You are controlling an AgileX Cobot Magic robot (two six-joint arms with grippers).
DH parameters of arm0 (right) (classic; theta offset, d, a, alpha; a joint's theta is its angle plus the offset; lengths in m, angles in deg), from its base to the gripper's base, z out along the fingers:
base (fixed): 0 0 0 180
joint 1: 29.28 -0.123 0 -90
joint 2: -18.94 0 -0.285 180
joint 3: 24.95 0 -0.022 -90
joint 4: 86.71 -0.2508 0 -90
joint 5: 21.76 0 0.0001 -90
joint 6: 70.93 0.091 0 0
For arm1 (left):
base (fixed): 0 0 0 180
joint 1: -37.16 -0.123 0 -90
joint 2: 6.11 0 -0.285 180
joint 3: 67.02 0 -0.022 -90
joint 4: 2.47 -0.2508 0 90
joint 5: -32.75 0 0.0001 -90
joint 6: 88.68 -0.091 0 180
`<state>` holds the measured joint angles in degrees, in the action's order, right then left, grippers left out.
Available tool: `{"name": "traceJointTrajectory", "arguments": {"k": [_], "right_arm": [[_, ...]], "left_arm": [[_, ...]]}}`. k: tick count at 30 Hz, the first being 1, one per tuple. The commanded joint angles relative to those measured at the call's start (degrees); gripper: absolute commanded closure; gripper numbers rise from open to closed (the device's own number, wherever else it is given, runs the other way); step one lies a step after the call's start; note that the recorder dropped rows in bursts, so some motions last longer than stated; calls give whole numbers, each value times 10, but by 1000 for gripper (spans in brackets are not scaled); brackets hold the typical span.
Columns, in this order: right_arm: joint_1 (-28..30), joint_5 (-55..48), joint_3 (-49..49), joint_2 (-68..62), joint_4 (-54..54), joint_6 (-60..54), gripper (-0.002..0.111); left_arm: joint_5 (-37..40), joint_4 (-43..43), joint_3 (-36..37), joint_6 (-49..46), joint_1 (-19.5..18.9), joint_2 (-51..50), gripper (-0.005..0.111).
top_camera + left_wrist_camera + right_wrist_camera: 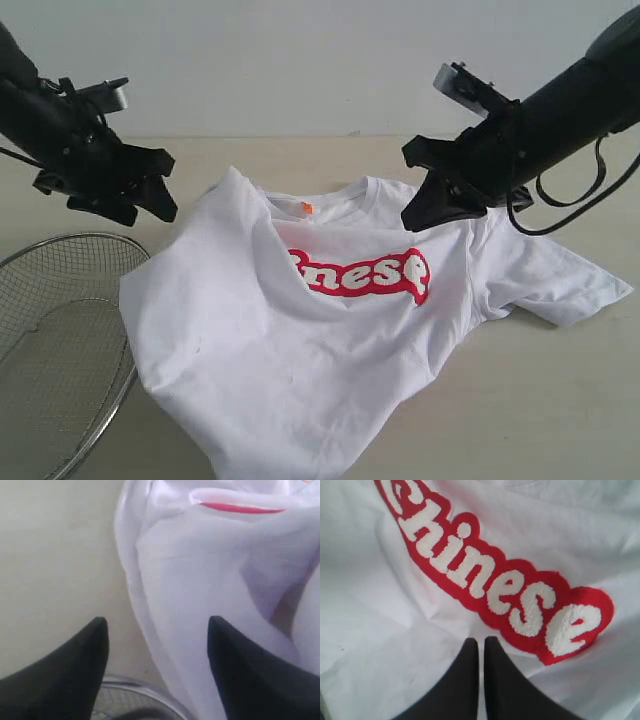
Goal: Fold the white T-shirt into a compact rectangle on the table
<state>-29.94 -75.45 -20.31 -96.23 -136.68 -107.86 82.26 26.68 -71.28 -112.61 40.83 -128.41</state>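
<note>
The white T-shirt (300,340) lies rumpled on the table (560,400), front up. Its red print (365,275) is partly hidden under a fold on its left side, and an orange tag (307,208) shows at the neck. My left gripper (150,205) hangs open above the table beside the shirt's left shoulder. In the left wrist view its fingers (95,645) stand wide apart over the shirt's edge (190,620), holding nothing. My right gripper (412,220) is shut and empty, hovering over the right shoulder. Its tips (481,641) point at cloth just below the print (520,595).
A round wire-mesh basket (70,242) sits at the left edge of the table, its rim (145,692) close to the shirt's left side. The shirt's right sleeve (570,285) spreads out toward the right. Bare tabletop shows at the front right.
</note>
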Motion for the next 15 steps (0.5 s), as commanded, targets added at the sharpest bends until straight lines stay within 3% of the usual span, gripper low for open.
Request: {"name": "traceJointTrajectory", "arguments": {"k": [1,15], "right_arm": [[1,25,19,12,-8,-21,108],[1,36,19,12,-8,-24,108]], "left_arm": [[16,51,-12,-44,-1,-14,51],[34,122,-17,-81,-1,-64,54]]}}
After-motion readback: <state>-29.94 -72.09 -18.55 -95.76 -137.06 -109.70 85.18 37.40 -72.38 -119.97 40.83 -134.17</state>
